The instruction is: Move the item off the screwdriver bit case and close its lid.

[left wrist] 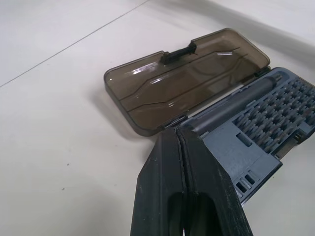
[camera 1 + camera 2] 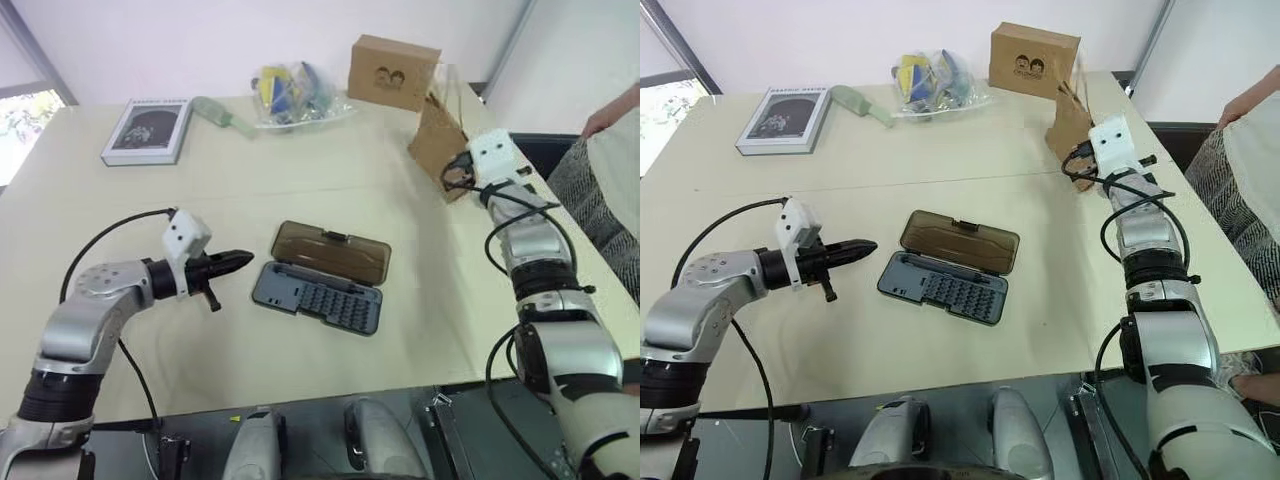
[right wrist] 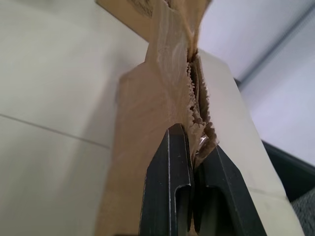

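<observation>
Left eye view: the paper bag hangs pinched in the right hand, well right of the screwdriver bit case; set it down there.

Left wrist view: the left hand, pressed together, points at the open lid; flip it over.

Even, bright, diffuse light; table evenly lit, slightly washed toward its far edge. Soft short shadow beneath the left gripper. Daylight patch beyond its outer side. Faint glare streaks on the lid just ahead of its fingertips. Bag against the right gripper blurs with distance.
</observation>
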Available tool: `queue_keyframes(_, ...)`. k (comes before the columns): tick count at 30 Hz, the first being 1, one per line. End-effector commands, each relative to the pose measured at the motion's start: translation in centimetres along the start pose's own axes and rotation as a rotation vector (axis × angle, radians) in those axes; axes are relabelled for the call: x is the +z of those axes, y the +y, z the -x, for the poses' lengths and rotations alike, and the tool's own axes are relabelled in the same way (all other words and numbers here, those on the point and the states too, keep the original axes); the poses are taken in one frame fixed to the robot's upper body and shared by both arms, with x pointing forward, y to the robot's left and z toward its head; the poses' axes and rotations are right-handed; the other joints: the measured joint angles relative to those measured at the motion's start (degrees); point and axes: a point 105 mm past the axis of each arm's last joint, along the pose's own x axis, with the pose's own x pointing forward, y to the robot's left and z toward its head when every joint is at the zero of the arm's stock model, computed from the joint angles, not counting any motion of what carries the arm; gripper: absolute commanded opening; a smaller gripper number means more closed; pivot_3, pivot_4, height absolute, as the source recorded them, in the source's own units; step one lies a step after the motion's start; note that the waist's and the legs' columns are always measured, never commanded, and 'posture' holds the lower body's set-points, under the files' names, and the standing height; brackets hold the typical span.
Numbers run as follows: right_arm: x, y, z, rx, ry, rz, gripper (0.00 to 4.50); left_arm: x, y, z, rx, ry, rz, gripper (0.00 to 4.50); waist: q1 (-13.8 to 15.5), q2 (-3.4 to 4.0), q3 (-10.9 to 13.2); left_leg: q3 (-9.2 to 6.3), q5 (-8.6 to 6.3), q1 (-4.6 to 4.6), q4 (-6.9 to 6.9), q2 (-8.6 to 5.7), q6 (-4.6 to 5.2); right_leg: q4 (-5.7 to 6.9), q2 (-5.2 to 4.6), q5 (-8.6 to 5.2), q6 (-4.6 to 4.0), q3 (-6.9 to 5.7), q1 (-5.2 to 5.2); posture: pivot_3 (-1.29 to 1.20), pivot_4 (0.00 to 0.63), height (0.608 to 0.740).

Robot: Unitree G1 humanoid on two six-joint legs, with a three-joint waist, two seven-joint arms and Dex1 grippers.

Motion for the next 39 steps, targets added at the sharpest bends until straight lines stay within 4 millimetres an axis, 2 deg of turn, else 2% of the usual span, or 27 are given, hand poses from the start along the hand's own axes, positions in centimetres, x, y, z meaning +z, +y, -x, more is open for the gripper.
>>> queue_keyframes(1, 2.0, -1.5, -0.5, -0.093, -0.07, -0.059, 0.03, 0.8, -0.1, 0.1, -0.003, -0.022, -0.039, 0.0, 0.03, 0.0, 0.0, 0.0, 0.0, 0.0, 0.0, 0.0, 0.0, 0.0, 0.0, 0.0, 0.0, 0.0, 0.0, 0.0, 0.15, 0.74)
queue_keyframes(7, 1.6, -0.5, -0.8, -0.071, -0.061, -0.091, 0.03, 0.8, -0.3, 0.3, 0.008, -0.032, -0.024, 0.0, 0.06, 0.0, 0.0, 0.0, 0.0, 0.01, -0.01, 0.02, 0.0, 0.01, 0.0, 0.0, 0.0, 0.03, 0.0, 0.0, 0.15, 0.74)
queue_keyframes(8, 1.6, -0.4, -0.8, -0.063, -0.065, -0.094, 0.28, 0.8, -0.4, 0.3, 0.01, -0.032, -0.023, 0.0, 0.07, 0.0, 0.0, 0.0, 0.0, 0.01, -0.01, 0.02, 0.0, 0.01, -0.01, 0.0, 0.0, 0.05, 0.0, 0.0, 0.15, 0.74)
queue_keyframes(10, 1.8, -0.3, -0.8, -0.049, -0.077, -0.102, 0.84, 0.7, -0.4, 0.3, 0.011, -0.031, -0.021, 0.0, 0.07, 0.01, 0.0, 0.0, 0.0, 0.0, -0.01, 0.03, 0.0, 0.01, -0.02, 0.0, 0.0, 0.06, 0.0, 0.0, 0.15, 0.74)
queue_keyframes(13, 1.9, -0.4, -0.7, -0.035, -0.082, -0.092, 2.23, 0.6, -0.5, 0.2, 0.013, -0.032, -0.019, 0.0, 0.07, 0.01, 0.0, 0.0, 0.0, 0.0, -0.01, 0.02, 0.0, 0.01, -0.03, 0.0, 0.0, 0.06, 0.0, 0.0, 0.15, 0.74)
queue_keyframes(17, 1.7, -1.2, -0.5, -0.04, -0.075, -0.044, 4.35, 0.7, -0.6, -0.1, 0.012, -0.036, -0.017, 0.0, 0.09, 0.01, 0.0, 0.0, 0.0, 0.0, -0.01, 0.04, 0.0, 0.01, -0.04, 0.0, 0.01, 0.07, 0.0, 0.0, 0.15, 0.74)
queue_keyframes(19, 1.9, -1.9, -0.2, -0.042, -0.082, -0.015, 4.43, 0.7, -0.7, -0.2, 0.01, -0.038, -0.017, 0.0, 0.14, 0.01, 0.01, 0.0, 0.0, 0.0, -0.01, 0.03, 0.0, 0.01, -0.04, 0.0, 0.01, 0.07, 0.0, 0.0, 0.15, 0.74)
queue_keyframes(23, 3.0, -5.2, 1.3, -0.095, -0.112, 0.064, 4.43, 0.8, -0.7, -0.3, 0.007, -0.042, -0.018, 0.0, 0.31, 0.04, 0.02, -0.01, 0.0, 0.0, -0.01, 0.03, 0.0, 0.0, -0.07, 0.0, 0.01, 0.07, 0.0, 0.0, 0.15, 0.74)
queue_keyframes(25, 4.4, -6.5, 2.8, -0.087, -0.146, 0.093, 4.43, 0.8, -0.7, -0.3, 0.005, -0.043, -0.019, 0.0, 0.46, 0.07, 0.04, -0.03, 0.0, -0.03, -0.01, 0.03, 0.0, -0.01, -0.07, 0.0, 0.01, 0.06, 0.0, 0.0, 0.15, 0.74)
queue_keyframes(27, 5.9, -6.6, 4.7, -0.017, -0.173, 0.114, 4.43, 0.9, -0.6, -0.4, 0.001, -0.044, -0.02, 0.0, 0.58, 0.1, 0.06, -0.1, 0.0, -0.03, -0.02, 0.03, 0.0, -0.01, -0.07, 0.0, 0.01, 0.06, 0.0, 0.0, 0.15, 0.74)
queue_keyframes(31, 7.0, -4.6, 8.4, 0.174, -0.162, 0.1, 4.43, 1.1, -0.3, -0.7, -0.014, -0.045, -0.023, 0.0, 0.36, 0.1, 0.05, -0.27, -0.01, 0.01, -0.03, 0.02, 0.01, 0.0, 0.03, 0.01, 0.02, 0.04, 0.01, 0.0, 0.15, 0.74)
queue_keyframes(35, 7.1, -0.2, 11.8, 0.413, -0.136, 0.13, 4.43, 1.4, 0.1, -1.1, -0.045, -0.041, -0.033, 0.0, 0.32, 0.1, 0.05, -0.31, -0.01, 0.06, -0.01, 0.03, 0.01, 0.02, 0.14, 0.0, 0.01, 0.0, 0.04, 0.0, 0.15, 0.74)
queue_keyframes(38, 7.1, 2.6, 13.8, 0.565, -0.137, 0.084, 4.43, 1.6, 0.4, -1.3, -0.066, -0.032, -0.047, 0.0, 0.33, 0.09, 0.05, -0.3, -0.01, 0.05, 0.0, 0.02, 0.01, 0.01, 0.14, 0.0, 0.01, 0.01, 0.04, 0.0, 0.15, 0.74)
queue_keyframes(39, 6.8, 4.1, 14.5, 0.628, -0.136, 0.067, 4.43, 1.7, 0.5, -1.4, -0.084, -0.028, -0.049, 0.0, 0.41, 0.09, 0.05, -0.31, -0.01, 0.04, 0.0, 0.02, 0.01, 0.0, 0.14, 0.0, 0.01, 0.0, 0.04, 0.0, 0.15, 0.74)
